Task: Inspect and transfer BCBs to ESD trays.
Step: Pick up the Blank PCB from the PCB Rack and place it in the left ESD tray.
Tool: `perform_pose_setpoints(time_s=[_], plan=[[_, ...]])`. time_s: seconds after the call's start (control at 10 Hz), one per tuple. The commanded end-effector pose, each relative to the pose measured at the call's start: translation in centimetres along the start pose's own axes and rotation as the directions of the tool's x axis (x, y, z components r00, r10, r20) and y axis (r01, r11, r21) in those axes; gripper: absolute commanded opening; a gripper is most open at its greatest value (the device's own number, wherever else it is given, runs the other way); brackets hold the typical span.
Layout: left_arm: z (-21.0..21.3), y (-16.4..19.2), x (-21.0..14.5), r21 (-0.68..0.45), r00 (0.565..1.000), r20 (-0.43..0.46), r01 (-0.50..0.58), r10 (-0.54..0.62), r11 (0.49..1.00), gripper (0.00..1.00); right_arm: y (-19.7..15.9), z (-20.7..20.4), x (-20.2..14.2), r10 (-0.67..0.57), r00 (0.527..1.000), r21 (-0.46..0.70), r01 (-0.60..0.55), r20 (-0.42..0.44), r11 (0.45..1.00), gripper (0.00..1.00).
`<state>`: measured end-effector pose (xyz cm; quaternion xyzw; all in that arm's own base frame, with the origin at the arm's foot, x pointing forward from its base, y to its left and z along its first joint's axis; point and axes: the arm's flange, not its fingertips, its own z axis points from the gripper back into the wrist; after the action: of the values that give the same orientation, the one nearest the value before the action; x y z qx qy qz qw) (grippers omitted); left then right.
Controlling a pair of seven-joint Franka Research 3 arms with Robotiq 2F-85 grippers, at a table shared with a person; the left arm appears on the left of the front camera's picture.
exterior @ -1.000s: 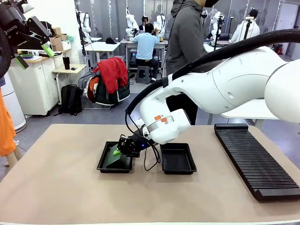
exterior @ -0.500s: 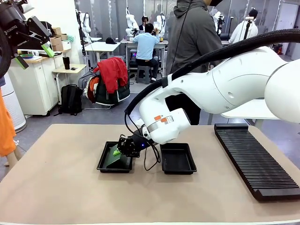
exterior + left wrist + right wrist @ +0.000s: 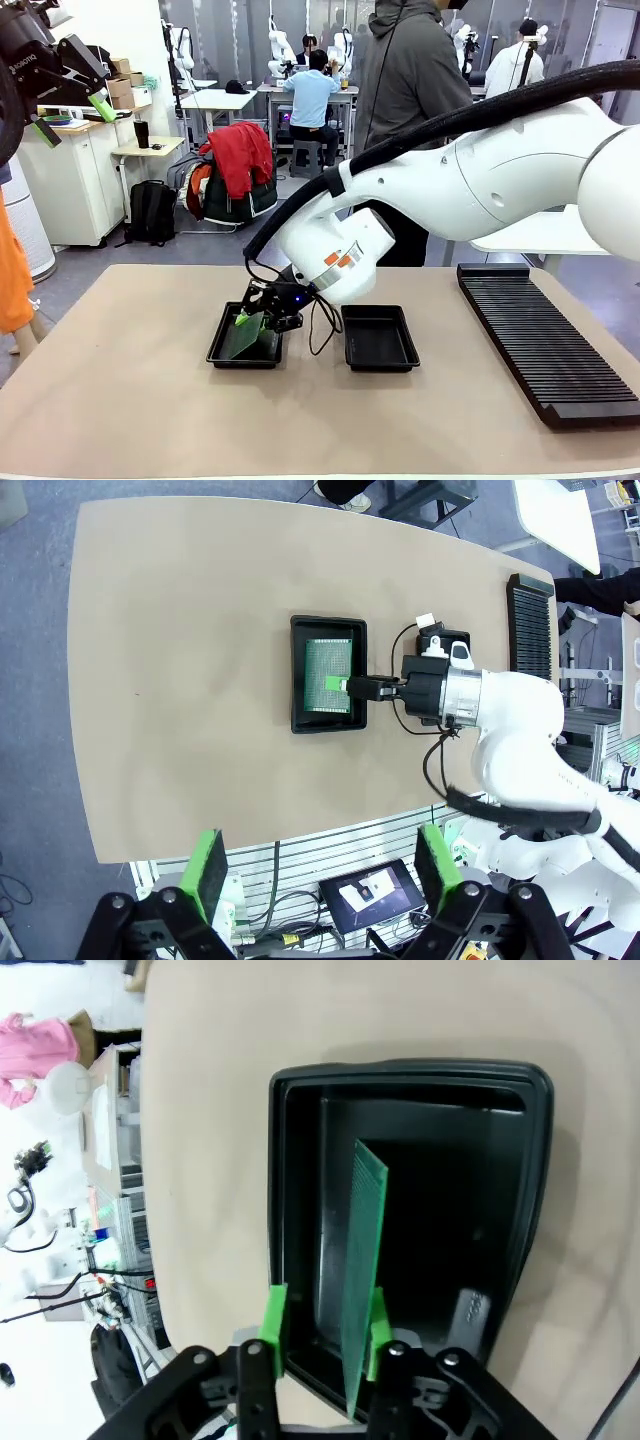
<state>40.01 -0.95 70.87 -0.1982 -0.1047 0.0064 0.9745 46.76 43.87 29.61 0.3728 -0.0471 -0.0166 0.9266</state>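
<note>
The right gripper [image 3: 323, 1322], jaws parted, straddles the edge of a green board [image 3: 366, 1240] that leans on one jaw, tilted in the left black tray [image 3: 296, 1170]; the left gripper [image 3: 320, 836] hangs wide open and empty above the table [image 3: 180, 680].

Front camera across table [image 3: 120, 390]; wrist cameras above shared tray [image 3: 297, 675]
</note>
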Motion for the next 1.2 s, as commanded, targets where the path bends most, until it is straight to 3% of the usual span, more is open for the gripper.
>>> perform_pose_setpoints(time_s=[0.0, 0.1, 0.2, 0.4, 0.6, 1.1], plan=[[0.0, 0.1, -0.1, -0.003, 1.000, -0.001, -0.002, 0.002, 1.000, 1.00, 3.2, 1.4, 0.4, 0.003, 1.000, -0.155, -0.001, 0.011, 0.988, 0.69], [0.0, 0.1, -0.1, -0.003, 1.000, -0.001, -0.002, 0.002, 1.000, 1.00, 4.3, 2.0, 0.4, 0.016, 1.000, -0.205, -0.011, 0.020, 0.979, 0.75], [0.0, 0.1, -0.1, -0.003, 1.000, -0.001, -0.002, 0.002, 1.000, 1.00, 5.3, 2.6, 0.3, 0.030, 0.999, -0.258, -0.023, 0.024, 0.966, 0.88], [0.0, 0.1, -0.1, -0.003, 1.000, -0.001, -0.002, 0.002, 1.000, 1.00, 6.9, 3.6, 0.3, 0.058, 0.998, -0.397, -0.038, 0.037, 0.917, 1.00], [0.0, 0.1, -0.1, -0.003, 1.000, -0.001, -0.002, 0.002, 1.000, 1.00, 8.7, 5.4, -0.1, 0.080, 0.996, -0.503, -0.057, 0.025, 0.862, 1.00], [0.0, 0.1, -0.1, -0.003, 1.000, -0.001, -0.002, 0.002, 1.000, 1.00, 9.9, 7.5, -0.7, 0.080, 0.997, -0.578, -0.068, -0.004, 0.814, 1.00]])
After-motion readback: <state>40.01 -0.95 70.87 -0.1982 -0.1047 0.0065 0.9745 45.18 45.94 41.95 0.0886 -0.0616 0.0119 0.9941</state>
